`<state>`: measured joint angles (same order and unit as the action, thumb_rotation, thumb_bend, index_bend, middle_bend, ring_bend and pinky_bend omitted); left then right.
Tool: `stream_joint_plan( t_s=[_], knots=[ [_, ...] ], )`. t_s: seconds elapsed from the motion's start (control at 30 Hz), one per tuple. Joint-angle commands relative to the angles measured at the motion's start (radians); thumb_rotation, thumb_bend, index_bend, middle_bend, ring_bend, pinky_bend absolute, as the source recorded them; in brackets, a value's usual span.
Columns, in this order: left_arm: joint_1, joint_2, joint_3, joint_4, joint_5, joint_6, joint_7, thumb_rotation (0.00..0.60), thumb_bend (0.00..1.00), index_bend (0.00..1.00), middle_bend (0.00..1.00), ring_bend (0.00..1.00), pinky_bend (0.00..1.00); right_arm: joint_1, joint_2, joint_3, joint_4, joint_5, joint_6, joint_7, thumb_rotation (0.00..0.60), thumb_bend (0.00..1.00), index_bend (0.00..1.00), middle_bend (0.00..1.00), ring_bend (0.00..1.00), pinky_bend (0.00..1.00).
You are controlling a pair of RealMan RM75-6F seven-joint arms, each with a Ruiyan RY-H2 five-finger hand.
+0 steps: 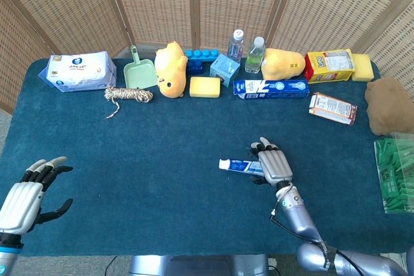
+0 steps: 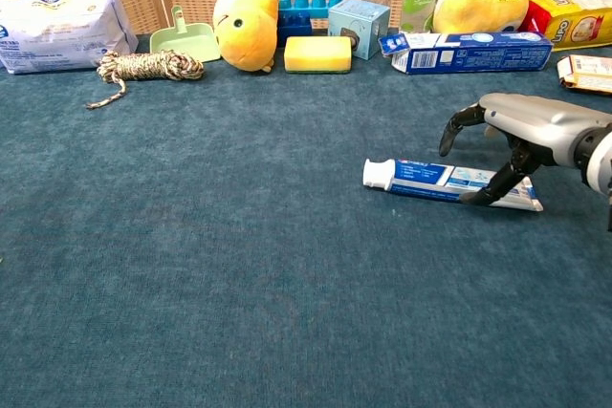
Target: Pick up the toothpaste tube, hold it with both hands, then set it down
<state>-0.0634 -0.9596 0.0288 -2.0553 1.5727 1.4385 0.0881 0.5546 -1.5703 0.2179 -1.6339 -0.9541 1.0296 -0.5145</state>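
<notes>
The toothpaste tube [image 2: 430, 181] lies flat on the blue cloth, white cap pointing left; in the head view the tube [image 1: 238, 165] shows left of centre-right. My right hand [image 2: 516, 136] arches over the tube's right end, fingers spread, the thumb tip down at the tube's near edge and the other fingertips beyond it; it does not grip the tube. In the head view the right hand [image 1: 273, 165] covers the tube's tail. My left hand [image 1: 26, 192] hovers open at the near left corner, far from the tube, and is outside the chest view.
Along the far edge stand a wipes pack [image 1: 79, 71], green dustpan [image 1: 139, 72], rope coil [image 1: 129, 95], yellow plush [image 1: 170, 69], sponge [image 1: 205, 86], bottles [image 1: 255, 55] and a toothpaste box [image 1: 270, 88]. A brown plush [image 1: 390, 105] and green basket [image 1: 396, 172] sit right.
</notes>
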Motion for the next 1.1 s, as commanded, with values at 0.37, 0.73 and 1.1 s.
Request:
stream_joint_plan(
  t_s=[0.37, 0.73, 1.1],
  knots=[
    [0.009, 0.002, 0.007, -0.001, 0.011, 0.017, -0.006, 0.6, 0.25, 0.23, 0.15, 0.16, 0.09, 0.029, -0.008, -0.025, 0.027, 0.06, 0.0, -0.02, 0.6, 0.26, 0.41, 0.22, 0.05, 0.18],
    [0.017, 0.046, 0.01, -0.021, 0.038, 0.043, -0.046, 0.6, 0.25, 0.23, 0.15, 0.16, 0.09, 0.066, 0.031, 0.026, -0.008, 0.108, -0.054, 0.057, 0.6, 0.33, 0.8, 0.5, 0.38, 0.5],
    [-0.071, 0.098, -0.018, -0.065, 0.02, -0.076, -0.08, 0.6, 0.25, 0.23, 0.15, 0.16, 0.1, 0.013, 0.183, 0.06, -0.136, 0.058, -0.198, 0.383, 0.6, 0.37, 0.9, 0.75, 0.7, 0.87]
  ],
)
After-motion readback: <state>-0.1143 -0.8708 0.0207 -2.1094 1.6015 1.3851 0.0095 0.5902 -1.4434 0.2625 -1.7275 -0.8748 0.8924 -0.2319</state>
